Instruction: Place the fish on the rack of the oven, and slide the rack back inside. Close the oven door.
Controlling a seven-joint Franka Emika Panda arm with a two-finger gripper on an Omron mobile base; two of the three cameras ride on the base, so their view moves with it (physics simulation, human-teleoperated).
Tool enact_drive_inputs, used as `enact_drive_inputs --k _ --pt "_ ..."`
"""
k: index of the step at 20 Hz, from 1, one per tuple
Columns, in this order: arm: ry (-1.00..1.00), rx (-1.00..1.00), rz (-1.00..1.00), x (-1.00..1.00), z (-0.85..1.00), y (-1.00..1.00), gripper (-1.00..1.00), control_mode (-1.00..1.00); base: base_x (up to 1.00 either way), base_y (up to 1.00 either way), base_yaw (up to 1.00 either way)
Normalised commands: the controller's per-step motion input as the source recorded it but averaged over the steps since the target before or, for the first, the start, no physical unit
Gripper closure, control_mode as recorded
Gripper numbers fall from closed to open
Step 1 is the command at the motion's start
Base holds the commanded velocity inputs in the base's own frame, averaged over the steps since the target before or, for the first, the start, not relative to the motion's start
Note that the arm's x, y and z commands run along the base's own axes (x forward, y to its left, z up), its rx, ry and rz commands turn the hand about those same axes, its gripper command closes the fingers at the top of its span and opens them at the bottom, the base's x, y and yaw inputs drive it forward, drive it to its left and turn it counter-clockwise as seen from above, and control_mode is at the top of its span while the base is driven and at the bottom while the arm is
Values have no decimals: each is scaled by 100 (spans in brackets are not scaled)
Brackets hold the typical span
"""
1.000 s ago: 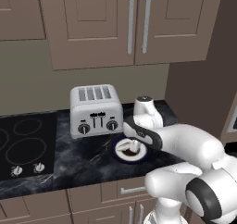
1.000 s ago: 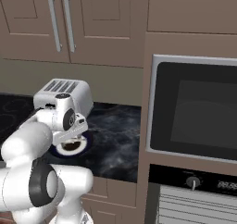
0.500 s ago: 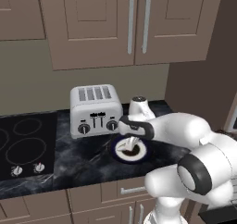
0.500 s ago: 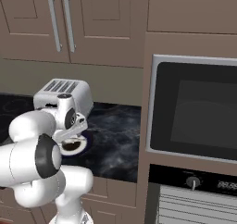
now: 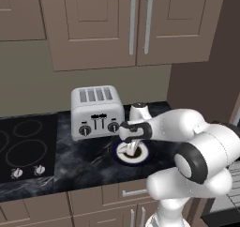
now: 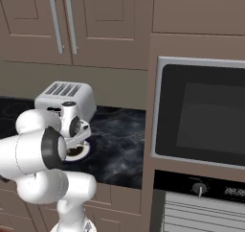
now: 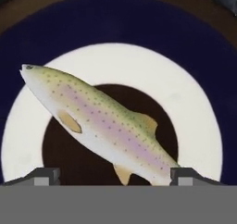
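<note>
Hovering low over the plate (image 5: 133,156), the gripper (image 7: 113,174) points straight down at the fish (image 7: 99,122), which lies on the plate's white ring and dark centre. Its two fingertips (image 7: 42,175) stand wide apart, one on each side of the fish's tail end, and nothing is held between them. The plate rests on the dark marble counter (image 5: 89,162) just in front of the silver toaster (image 5: 96,111). The oven (image 6: 201,118) stands to the right, its door (image 6: 203,116) open.
</note>
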Motion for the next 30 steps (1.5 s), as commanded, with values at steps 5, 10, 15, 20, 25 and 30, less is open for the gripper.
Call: enact_drive_inputs --k 5,10,15,20,25,30 --pt "-5 0 11 24 -13 2 -100 -100 0 0 0" --pt "-4 -2 5 1 -2 1 -100 -100 0 0 0" --pt "-9 -3 3 13 -4 1 -100 -100 0 0 0" --pt "-1 0 5 22 -20 0 -100 -100 0 0 0" --pt "0 0 7 22 -43 0 -100 -100 0 0 0" --pt "0 0 4 8 -29 4 100 -100 0 0 0"
